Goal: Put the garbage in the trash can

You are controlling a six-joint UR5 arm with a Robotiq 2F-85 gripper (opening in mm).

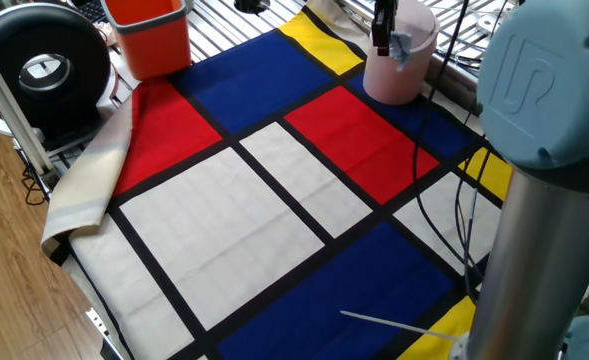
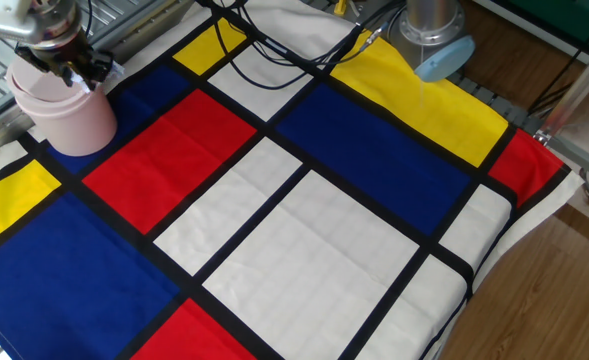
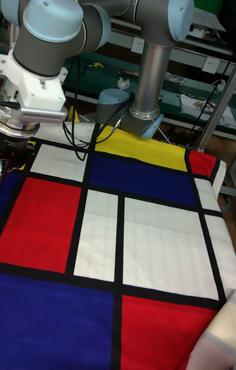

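The trash can [image 1: 396, 72] [image 2: 66, 115], a pale pink cylinder, stands at the far corner of the checked cloth. My gripper [image 1: 384, 35] [image 2: 72, 72] hangs right over its top, dark fingers pointing down. The garbage [image 1: 404, 46], a small pale crumpled wad, sits at the fingertips, level with the can's rim, and the gripper looks shut on it. In the other fixed view only a white scrap of it [image 2: 108, 70] peeks out beside the fingers. In the tall fixed view the gripper is cut off at the left edge and the can is out of view.
An orange square bin [image 1: 151, 35] stands at the cloth's far left corner, beside a black round device [image 1: 39, 65]. Black cables [image 2: 294, 48] trail across the cloth toward the arm base [image 2: 431, 35]. The cloth's left edge [image 1: 84, 190] is folded over. A thin white stick [image 1: 394, 325] lies near the front.
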